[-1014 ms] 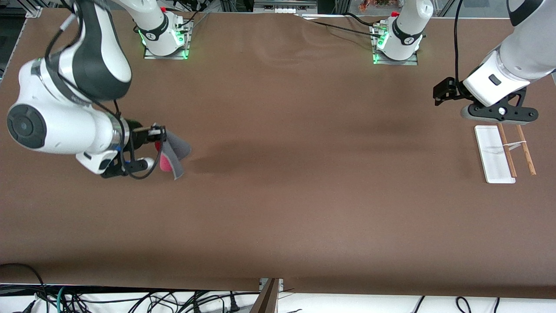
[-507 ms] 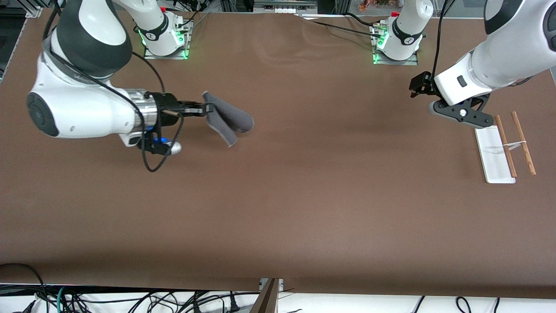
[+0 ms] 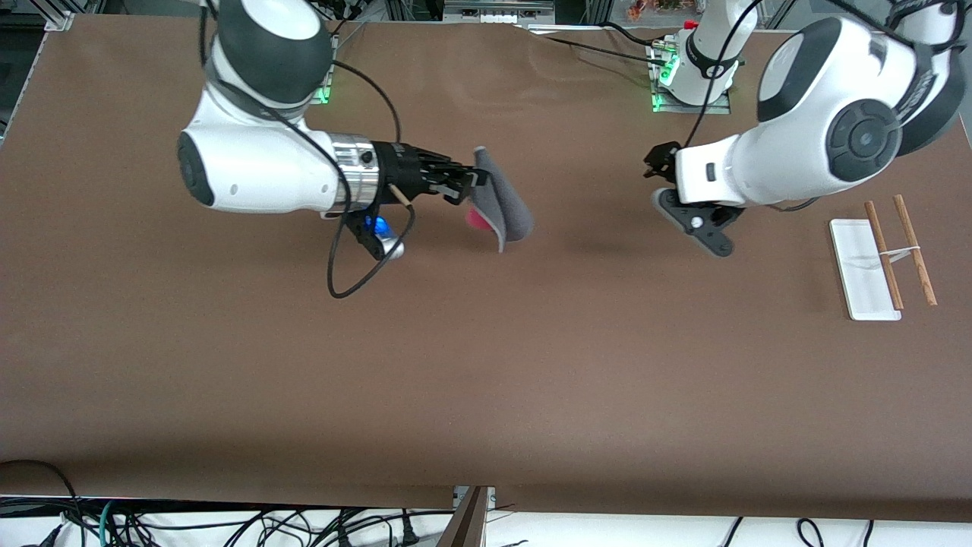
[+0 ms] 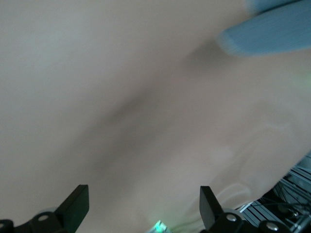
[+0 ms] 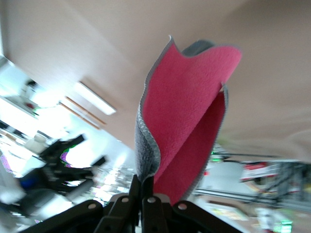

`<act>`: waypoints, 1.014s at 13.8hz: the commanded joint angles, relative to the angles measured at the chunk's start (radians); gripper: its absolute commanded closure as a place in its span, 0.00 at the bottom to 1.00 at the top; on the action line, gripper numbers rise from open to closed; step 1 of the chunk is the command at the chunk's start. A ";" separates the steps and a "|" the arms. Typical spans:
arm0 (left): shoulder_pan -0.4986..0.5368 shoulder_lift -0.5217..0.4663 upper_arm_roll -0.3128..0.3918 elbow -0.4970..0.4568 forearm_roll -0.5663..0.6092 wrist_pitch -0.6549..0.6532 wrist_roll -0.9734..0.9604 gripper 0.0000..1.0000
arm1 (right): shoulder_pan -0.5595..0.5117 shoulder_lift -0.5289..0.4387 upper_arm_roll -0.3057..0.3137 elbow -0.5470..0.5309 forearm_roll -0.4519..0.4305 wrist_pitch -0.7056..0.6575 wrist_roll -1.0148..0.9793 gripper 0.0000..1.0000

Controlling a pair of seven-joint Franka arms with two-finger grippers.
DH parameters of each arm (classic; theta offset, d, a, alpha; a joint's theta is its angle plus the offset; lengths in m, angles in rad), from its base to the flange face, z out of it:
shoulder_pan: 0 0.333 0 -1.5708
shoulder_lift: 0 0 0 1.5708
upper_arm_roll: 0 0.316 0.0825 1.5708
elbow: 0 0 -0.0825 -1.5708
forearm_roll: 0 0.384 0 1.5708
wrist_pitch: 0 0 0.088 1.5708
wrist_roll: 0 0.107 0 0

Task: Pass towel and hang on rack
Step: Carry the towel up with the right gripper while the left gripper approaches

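My right gripper [image 3: 469, 182] is shut on one edge of the towel [image 3: 507, 207] and holds it in the air over the middle of the table. The towel is dark grey outside and pink inside, and it hangs folded from the shut fingers in the right wrist view [image 5: 194, 111]. My left gripper [image 3: 695, 224] is open and empty, over the table between the towel and the rack, apart from the towel. Its fingers [image 4: 73, 208] stand wide apart with only table between them. The rack [image 3: 885, 254] stands on its white base [image 3: 862, 285] at the left arm's end of the table.
Both arm bases [image 3: 288, 72] [image 3: 691, 76] stand at the table's back edge. A black cable loop [image 3: 357, 266] hangs under my right wrist. The table's front edge [image 3: 471, 497] has cables below it.
My right arm has carried the towel from its end of the table toward the middle. My left arm has swung from over the rack toward the middle, closer to the towel.
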 commanded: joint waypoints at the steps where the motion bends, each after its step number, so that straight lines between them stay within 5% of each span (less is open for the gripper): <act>1: 0.052 0.038 0.005 -0.018 -0.170 0.030 0.246 0.00 | 0.052 0.044 0.021 0.075 0.046 0.122 0.179 1.00; 8: 0.126 0.196 0.005 -0.029 -0.474 0.100 0.812 0.01 | 0.136 0.104 0.022 0.164 0.049 0.287 0.381 1.00; 14: 0.117 0.196 0.003 -0.077 -0.640 0.149 1.104 0.04 | 0.147 0.112 0.022 0.179 0.047 0.313 0.401 1.00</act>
